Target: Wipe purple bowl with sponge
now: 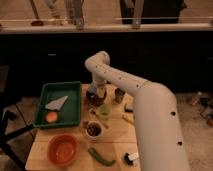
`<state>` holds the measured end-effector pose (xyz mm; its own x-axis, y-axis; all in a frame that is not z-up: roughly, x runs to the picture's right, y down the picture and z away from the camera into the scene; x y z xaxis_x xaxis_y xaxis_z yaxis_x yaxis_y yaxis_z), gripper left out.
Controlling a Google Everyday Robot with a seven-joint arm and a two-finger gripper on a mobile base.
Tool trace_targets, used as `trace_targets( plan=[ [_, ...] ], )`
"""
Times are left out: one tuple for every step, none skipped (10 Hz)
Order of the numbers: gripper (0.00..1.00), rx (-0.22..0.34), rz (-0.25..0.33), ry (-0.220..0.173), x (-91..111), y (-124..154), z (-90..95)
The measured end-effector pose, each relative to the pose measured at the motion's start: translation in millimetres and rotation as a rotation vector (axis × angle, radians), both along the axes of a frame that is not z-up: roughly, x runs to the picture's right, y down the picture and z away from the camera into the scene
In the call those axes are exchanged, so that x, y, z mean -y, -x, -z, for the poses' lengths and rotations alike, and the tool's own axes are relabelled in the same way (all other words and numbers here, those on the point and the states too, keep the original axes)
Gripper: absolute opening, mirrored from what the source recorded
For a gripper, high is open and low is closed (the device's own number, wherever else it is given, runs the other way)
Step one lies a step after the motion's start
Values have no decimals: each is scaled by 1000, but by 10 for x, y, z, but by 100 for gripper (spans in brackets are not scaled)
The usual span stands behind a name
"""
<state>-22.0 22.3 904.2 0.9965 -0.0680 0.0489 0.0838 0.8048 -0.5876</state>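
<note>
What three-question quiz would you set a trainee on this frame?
1. True or false: the orange bowl sits inside the green tray.
2. The gripper is down at: A) the purple bowl; B) the white cup; C) the orange bowl.
3. Which stands nearer the table's front edge, the white cup or the purple bowl?
Key: 1 false; 2 A; 3 the white cup.

Dim, warm light, the hand (pixel 96 93) in shadow near the green tray (pixel 59 85)
</note>
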Motion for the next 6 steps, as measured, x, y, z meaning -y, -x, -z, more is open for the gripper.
trace_targets(
  plan=[
    [0,16,7,8,-53,13,62],
    [0,30,16,20,-123,13,120],
    [0,35,19,29,-165,7,141],
    [0,33,21,37,-190,-14,138],
    [0,22,21,53,-216,-68,95],
    [0,5,23,66,-226,-122,40]
  ],
)
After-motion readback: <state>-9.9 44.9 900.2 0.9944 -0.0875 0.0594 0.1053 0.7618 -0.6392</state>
